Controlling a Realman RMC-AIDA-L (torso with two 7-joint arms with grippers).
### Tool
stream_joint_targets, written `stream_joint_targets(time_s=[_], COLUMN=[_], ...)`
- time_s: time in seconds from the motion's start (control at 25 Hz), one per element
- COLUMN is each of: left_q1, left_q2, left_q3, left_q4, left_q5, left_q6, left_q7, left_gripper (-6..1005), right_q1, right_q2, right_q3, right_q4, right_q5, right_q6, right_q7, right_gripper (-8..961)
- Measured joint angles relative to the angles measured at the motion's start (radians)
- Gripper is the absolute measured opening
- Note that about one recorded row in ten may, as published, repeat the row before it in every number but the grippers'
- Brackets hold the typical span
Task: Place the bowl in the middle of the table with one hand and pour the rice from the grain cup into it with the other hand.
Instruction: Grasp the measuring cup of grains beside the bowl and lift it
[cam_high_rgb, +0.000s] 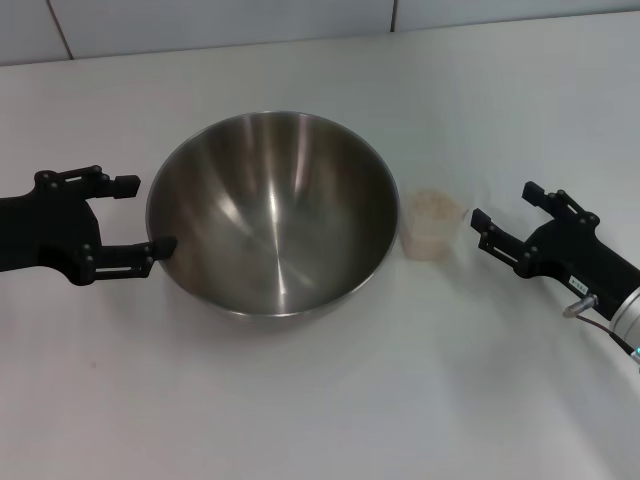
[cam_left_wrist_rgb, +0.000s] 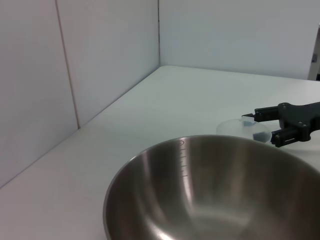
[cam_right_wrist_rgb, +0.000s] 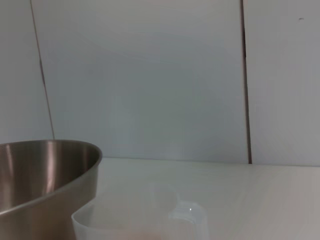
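The large steel bowl (cam_high_rgb: 270, 210) stands empty on the white table (cam_high_rgb: 320, 400), near its middle. My left gripper (cam_high_rgb: 140, 214) is open at the bowl's left rim, its near fingertip touching the rim. The small clear grain cup (cam_high_rgb: 430, 225) stands just right of the bowl, holding pale rice (cam_high_rgb: 432, 206). My right gripper (cam_high_rgb: 505, 206) is open, a short way right of the cup and apart from it. The left wrist view shows the bowl (cam_left_wrist_rgb: 215, 190), the cup's rim (cam_left_wrist_rgb: 234, 128) and the right gripper (cam_left_wrist_rgb: 260, 129) beyond. The right wrist view shows the bowl (cam_right_wrist_rgb: 40, 180) and the cup (cam_right_wrist_rgb: 140, 215) close up.
A pale panelled wall (cam_high_rgb: 300, 20) runs along the table's far edge. It also shows in the left wrist view (cam_left_wrist_rgb: 100, 50), meeting another wall at a corner. Bare tabletop lies in front of the bowl and cup.
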Motion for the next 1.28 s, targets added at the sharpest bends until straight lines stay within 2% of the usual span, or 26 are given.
stream_joint_targets(time_s=[1.08, 1.16, 1.28], left_q1=[-0.004, -0.004, -0.004], left_q2=[0.004, 0.004, 0.004], left_q3=[0.013, 0.013, 0.013], left_q4=[-0.025, -0.025, -0.025], left_q5=[0.008, 0.008, 0.008], left_q6=[0.002, 0.002, 0.005], left_q7=[0.008, 0.012, 0.012], left_gripper=[829, 829, 829], right_q1=[0.085, 0.09, 0.091], right_q2=[-0.001, -0.001, 0.0], right_q3=[0.045, 0.05, 0.055], right_q4=[0.002, 0.017, 0.028], right_q5=[-0.004, -0.004, -0.004], right_q6=[0.027, 0.026, 0.024], right_q7=[-0.003, -0.033, -0.058], right_gripper=[784, 608, 546])
